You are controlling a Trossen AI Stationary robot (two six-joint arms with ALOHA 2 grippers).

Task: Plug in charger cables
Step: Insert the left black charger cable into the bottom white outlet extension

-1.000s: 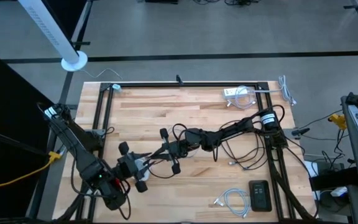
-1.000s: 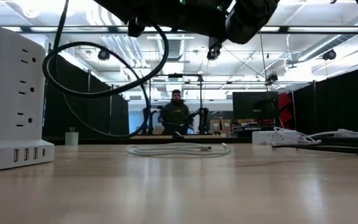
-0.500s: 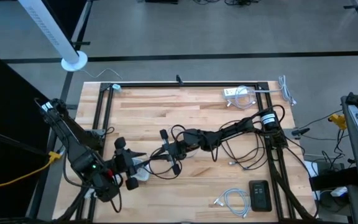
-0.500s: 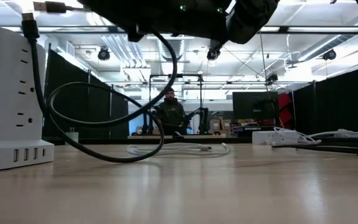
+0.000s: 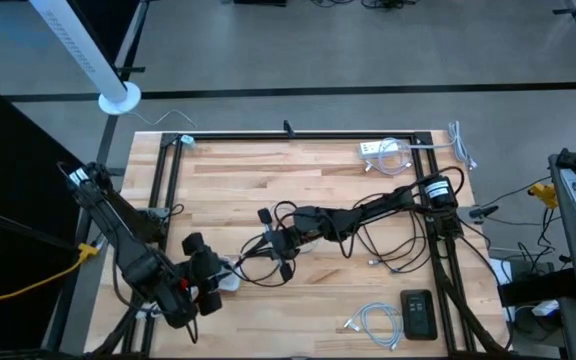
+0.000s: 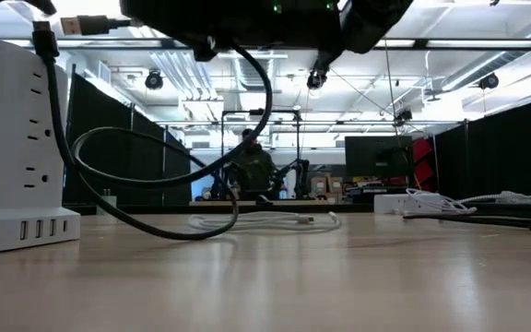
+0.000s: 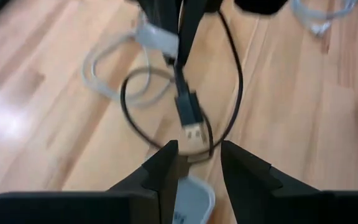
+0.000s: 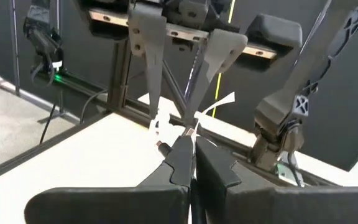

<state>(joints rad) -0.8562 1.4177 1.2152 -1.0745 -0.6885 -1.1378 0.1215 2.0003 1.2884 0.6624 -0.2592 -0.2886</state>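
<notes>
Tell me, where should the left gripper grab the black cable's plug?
Probably on the dark plug body, just behind its metal tip. The body looks stiff and flat-sided, and it points at the open left gripper, so coming straight on looks best. The right gripper pinches the black cable behind the plug.

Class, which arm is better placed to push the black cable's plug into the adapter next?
Probably the right: its gripper is shut on the black cable, plug aimed between the left gripper's open fingers above the white adapter.

wood table (image 5: 268, 175): white power strip (image 5: 383, 152) far right, coiled white cable (image 5: 373, 322) and dark device (image 5: 418, 314) near right, white adapter (image 6: 12, 148).
</notes>
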